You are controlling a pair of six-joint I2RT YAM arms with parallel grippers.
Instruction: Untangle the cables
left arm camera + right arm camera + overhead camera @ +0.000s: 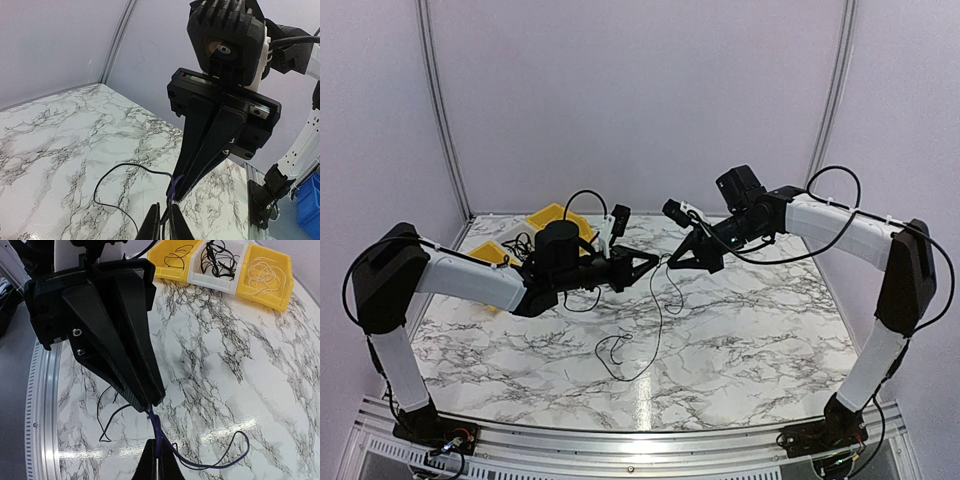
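Note:
A thin dark cable hangs in mid-air between my two grippers, and its free ends trail down to a loop on the marble table. My left gripper and right gripper meet tip to tip above the table, each shut on this cable. In the left wrist view my left gripper pinches the purplish-black cable just below the right gripper's tip. In the right wrist view my right gripper pinches the cable under the left gripper's tip. More black cables lie in a white bin.
Three small bins stand at the back left of the marble table: two yellow ones and a white one between them. In the right wrist view the yellow bins hold thin wires. Purple walls enclose the table.

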